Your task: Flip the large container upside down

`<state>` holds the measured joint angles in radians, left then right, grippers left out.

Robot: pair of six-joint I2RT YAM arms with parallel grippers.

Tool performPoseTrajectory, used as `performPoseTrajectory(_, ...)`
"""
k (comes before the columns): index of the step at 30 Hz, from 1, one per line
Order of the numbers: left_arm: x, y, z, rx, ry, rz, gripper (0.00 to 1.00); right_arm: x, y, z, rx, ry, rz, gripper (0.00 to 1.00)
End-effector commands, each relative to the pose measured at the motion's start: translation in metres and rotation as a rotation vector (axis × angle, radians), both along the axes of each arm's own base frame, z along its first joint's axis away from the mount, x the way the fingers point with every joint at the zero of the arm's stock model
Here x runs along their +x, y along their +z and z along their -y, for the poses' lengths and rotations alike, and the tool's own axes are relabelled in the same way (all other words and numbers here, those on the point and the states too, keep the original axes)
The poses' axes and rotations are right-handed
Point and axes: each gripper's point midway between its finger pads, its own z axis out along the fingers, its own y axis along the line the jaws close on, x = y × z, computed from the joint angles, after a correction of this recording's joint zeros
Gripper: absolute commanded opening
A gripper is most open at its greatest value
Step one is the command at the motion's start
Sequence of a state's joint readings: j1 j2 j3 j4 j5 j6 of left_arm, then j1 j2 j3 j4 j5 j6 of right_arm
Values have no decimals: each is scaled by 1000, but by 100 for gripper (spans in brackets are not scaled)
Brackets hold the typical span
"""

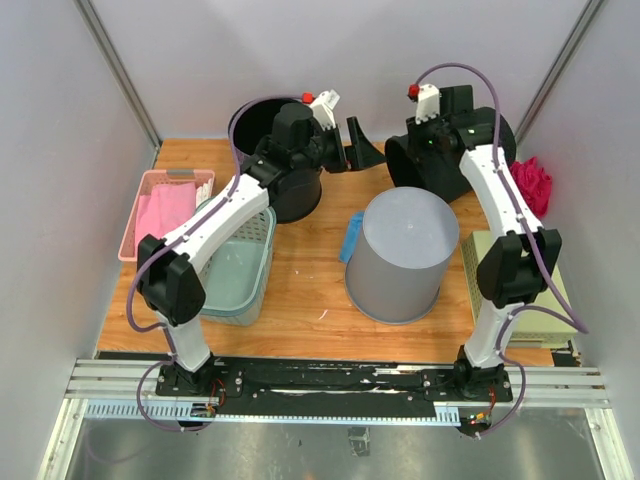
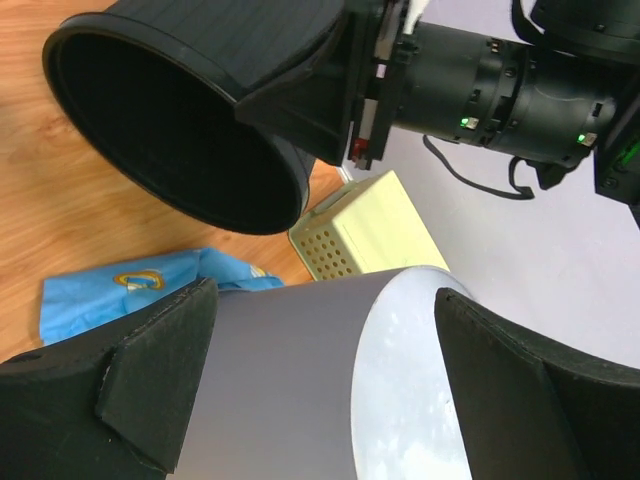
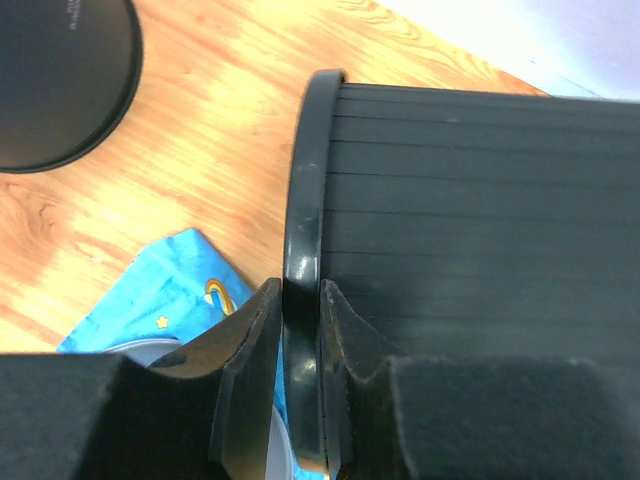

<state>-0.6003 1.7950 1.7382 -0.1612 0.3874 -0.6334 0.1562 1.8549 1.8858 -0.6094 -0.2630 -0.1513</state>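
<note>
- Baskets at the left edge of the table (image 1: 310, 295): a pink one (image 1: 131, 225) and a teal one (image 1: 258, 268), side by side.
- Upright black bin (image 1: 298, 198) at the rear left, partly under the left arm.
- Left gripper (image 1: 365, 148) hangs with its jaws spread wide, grasping nothing.
- Blue cloth (image 1: 351, 237) lies flat, just left of the grey container (image 1: 405, 250), which stands mouth down at centre.
- Right gripper (image 3: 300, 300) is clamped on the rim of the black ribbed container (image 3: 460, 220), one finger on each side of the lip.
- That container lies tipped on its side at the rear right, its mouth facing left.
- Yellow box (image 1: 478, 255) and pink cloth (image 1: 532, 183) at the right edge.
</note>
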Motion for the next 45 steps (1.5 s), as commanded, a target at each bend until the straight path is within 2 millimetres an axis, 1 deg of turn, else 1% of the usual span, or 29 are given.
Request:
performPoseTrajectory(1,-5,30,-18,-30,36,82,94,-26,-62,-35,-24,95,-236,22)
performPoseTrajectory(3,-6,29,-22,-29,44,83,94,-24,-76,-51,-28,126,-286,23)
performPoseTrajectory(6,-9,28,-27,-26,53,84,95,-23,-83,-74,-28,155,-326,23)
performPoseTrajectory(9,-11,27,-31,-18,62,87,95,-21,-87,-90,-11,159,-351,23)
performPoseTrajectory(11,-12,27,-34,-13,66,89,95,-21,-91,-97,3,158,-372,25)
performPoseTrajectory(15,-13,28,-37,-6,74,96,95,-22,-94,-104,16,151,-383,33)
performPoseTrajectory(17,-14,27,-37,-3,75,96,95,-22,-90,-106,22,151,-373,36)
performPoseTrajectory(19,-15,28,-38,-3,75,97,95,-21,-80,-105,28,139,-350,38)
performPoseTrajectory(22,-17,29,-40,-1,77,102,95,-19,-62,-98,15,104,-306,41)
performPoseTrajectory(24,-19,33,-42,-1,79,111,95,-15,-54,-87,-23,51,-268,44)
performPoseTrajectory(25,-20,36,-44,-1,83,116,95,-12,-53,-79,-47,17,-255,45)
performPoseTrajectory(29,-25,42,-50,5,93,131,95,-1,-55,-36,-151,-144,-222,47)
performPoseTrajectory(32,-29,49,-57,21,108,153,96,0,-63,-3,-255,-260,-218,47)
performPoseTrajectory(36,-30,66,-74,72,165,205,98,-3,-63,31,-269,-374,-227,48)
performPoseTrajectory(38,-28,73,-85,109,212,229,98,-5,-59,42,-250,-410,-226,49)
performPoseTrajectory(41,-28,81,-105,176,282,259,99,-8,-50,51,-231,-429,-213,50)
performPoseTrajectory(43,-27,84,-119,220,333,276,99,-11,-43,48,-214,-420,-203,50)
performPoseTrajectory(45,-27,85,-133,267,376,288,99,-17,-27,41,-167,-389,-181,50)
